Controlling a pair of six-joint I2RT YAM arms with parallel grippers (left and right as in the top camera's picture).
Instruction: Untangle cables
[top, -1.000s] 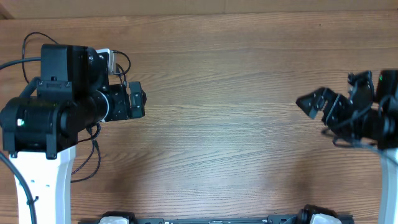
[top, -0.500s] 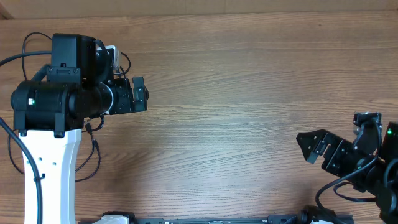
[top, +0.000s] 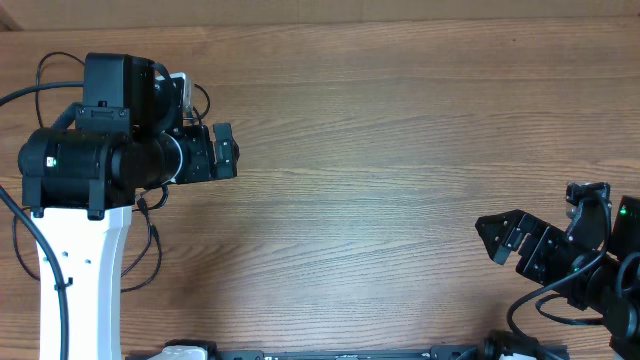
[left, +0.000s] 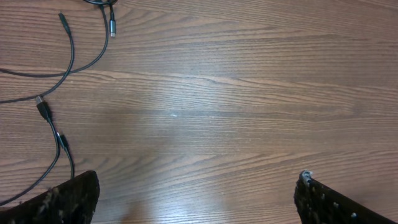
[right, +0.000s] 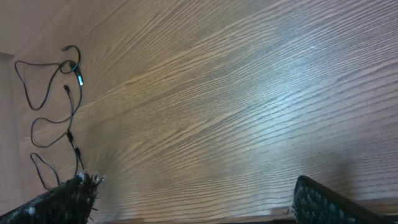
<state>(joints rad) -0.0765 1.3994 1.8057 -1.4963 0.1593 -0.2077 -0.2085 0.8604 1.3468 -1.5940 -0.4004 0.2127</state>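
At the bottom of the left wrist view, the left claw (left: 196, 186) stands spread, its two dark fingers in opposite lower corners with bare brown wood-grain worktop (left: 249, 93) between them. Beyond its left-hand finger, the thin black flexible cables (left: 45, 112) lie loose on the wood. Their long run climbs the left edge of the frame from bottom to top, and one small plug tip points up and another down near the upper left corner. In the right wrist view the right claw (right: 196, 186) is likewise spread and holds nothing. Far off at the left edge of that frame, the same cords hang in slack loops strung roughly vertically.
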